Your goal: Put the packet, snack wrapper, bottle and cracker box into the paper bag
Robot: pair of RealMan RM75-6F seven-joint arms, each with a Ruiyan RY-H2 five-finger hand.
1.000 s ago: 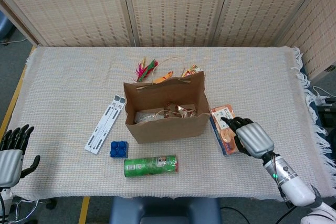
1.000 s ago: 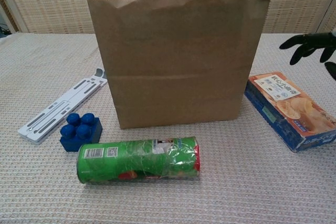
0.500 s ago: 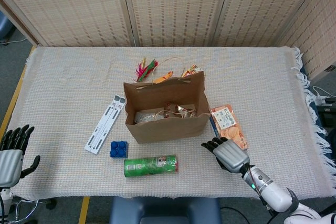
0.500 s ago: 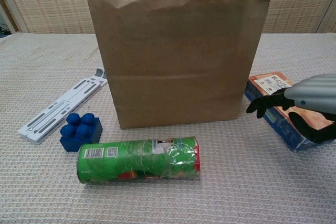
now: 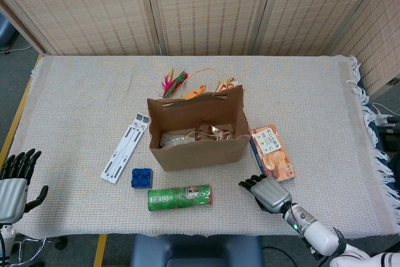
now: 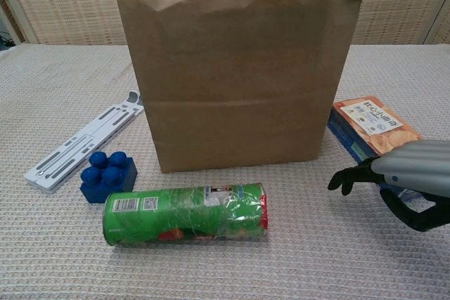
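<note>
Fingers (image 6: pixel 349 176) of the right hand (image 5: pixel 270 192) spread empty beside the orange-and-blue cracker box (image 5: pixel 272 152) lying right of the brown paper bag (image 5: pixel 199 148); a low sweep could shove the box across the counter.

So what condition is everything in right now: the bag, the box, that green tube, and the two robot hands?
paper bag: upright, top open, shiny wrappers inside.
cracker box: lying flat right of the bag, not held.
green can: on its side in front of the bag.
blue block: resting on the cloth.
white folded stand: lying flat left of the bag.
right hand: fingers apart, empty, near the box.
left hand: fingers apart, empty, above the table's front left corner.
</note>
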